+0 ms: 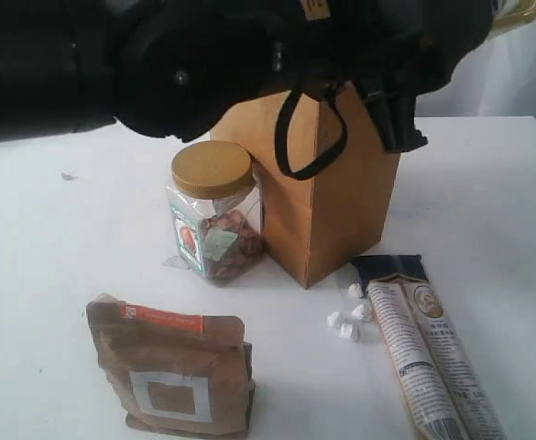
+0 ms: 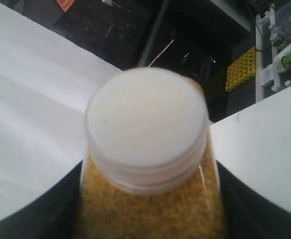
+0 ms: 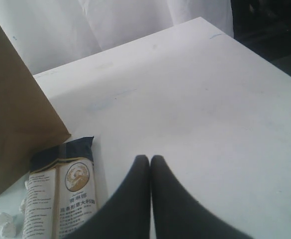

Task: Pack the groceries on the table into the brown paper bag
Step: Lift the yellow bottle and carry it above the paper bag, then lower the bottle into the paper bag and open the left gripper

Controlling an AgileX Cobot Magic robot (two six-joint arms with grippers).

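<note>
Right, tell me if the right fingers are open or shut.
Shut. In the right wrist view the two dark fingers press together with no gap and nothing between them, over the white table.

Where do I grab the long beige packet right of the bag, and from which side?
Probably across its narrow width near mid-length, straight down from above. The long beige printed packet lies flat on the table, so only its top and long edges are free. Avoid its dark end, where small white lumps lie close. The right gripper has its jaws shut; open them first.
</note>
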